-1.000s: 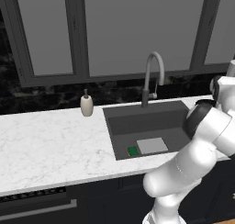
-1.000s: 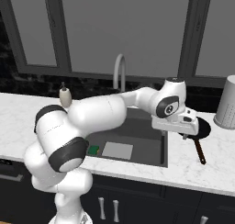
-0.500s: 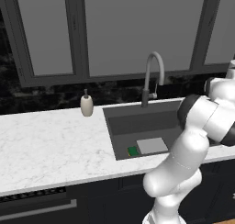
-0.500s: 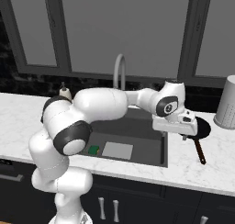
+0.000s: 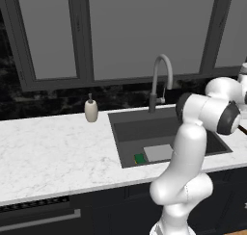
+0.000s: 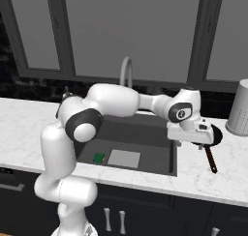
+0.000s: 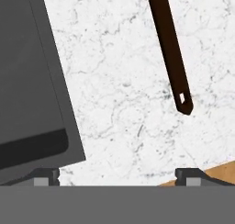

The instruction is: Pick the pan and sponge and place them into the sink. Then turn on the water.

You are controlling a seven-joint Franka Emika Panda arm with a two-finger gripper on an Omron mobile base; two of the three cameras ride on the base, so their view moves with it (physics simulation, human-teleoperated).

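Since the earlier frames the arm's elbow has swung up and toward the sink's front edge, while the wrist has moved a little to the right, still short of the pan point(image 6: 212, 136), and neither pan nor sponge has shifted. From the right base view the hand covers most of the pan: a black arc of its rim shows at the hand's right side, and its thin dark handle runs down toward the counter's point(image 6: 232, 172) front edge. In the hand view the pan body is cut off at the top and just the handle, with its small hanging hole, lies on the marble. The gripper point(image 7: 117, 175) shows there as two dark fingertips point(image 7: 45, 175) set wide apart at the bottom, holding nothing and clear of the handle; how high it sits above the counter is hard to judge. The sponge point(image 5: 139, 158) lies on the floor of the sink point(image 5: 126, 133), at the left edge of the lighter grey patch, near the front wall. Open marble lies between the sink's right rim and the pan handle. A grey canister point(image 6: 240, 108) stands behind the pan, cut off by the frame. A soap dispenser point(image 5: 90, 109) stands left of the gooseneck faucet point(image 5: 160, 80), whose spout looks dry.
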